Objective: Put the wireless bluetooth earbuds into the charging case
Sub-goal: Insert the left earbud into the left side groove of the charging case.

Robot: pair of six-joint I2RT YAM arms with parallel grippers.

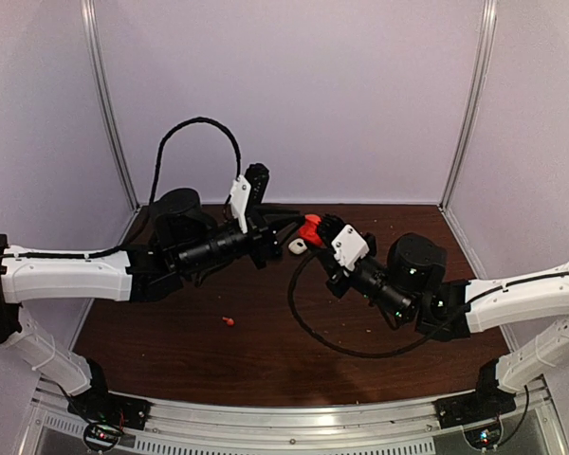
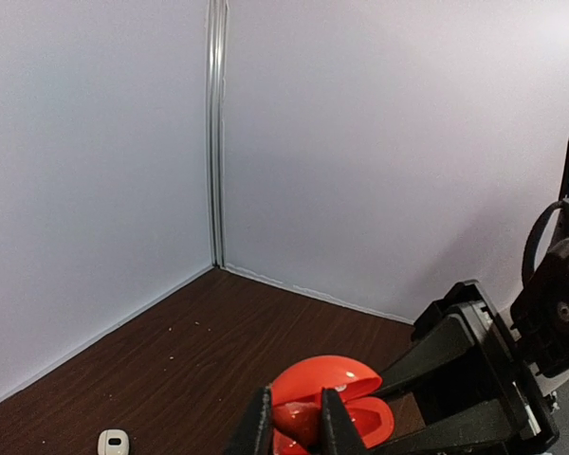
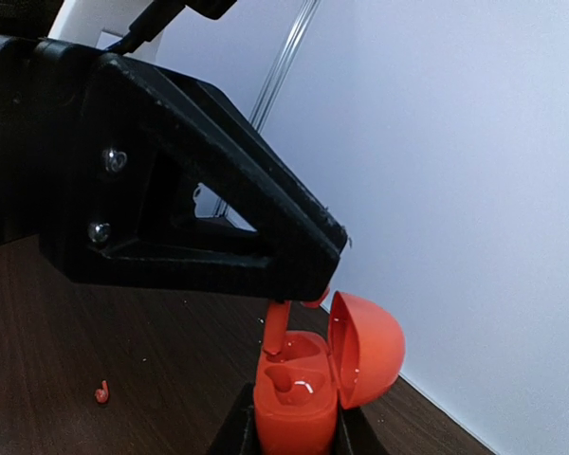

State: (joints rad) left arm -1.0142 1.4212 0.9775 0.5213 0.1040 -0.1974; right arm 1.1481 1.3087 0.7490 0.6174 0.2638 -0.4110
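Note:
My right gripper is shut on an open red charging case and holds it upright above the table, lid swung back. My left gripper is shut on a red earbud right over the case. In the right wrist view the earbud's stem hangs from the left gripper and its tip reaches into the case's far socket. The near socket is empty. In the top view both grippers meet at the case near the table's back middle. A second red earbud lies on the table.
A small white case lies on the table just below the grippers; it also shows in the left wrist view. The loose red earbud shows in the right wrist view. White walls enclose the brown table. A black cable loops beside the right arm.

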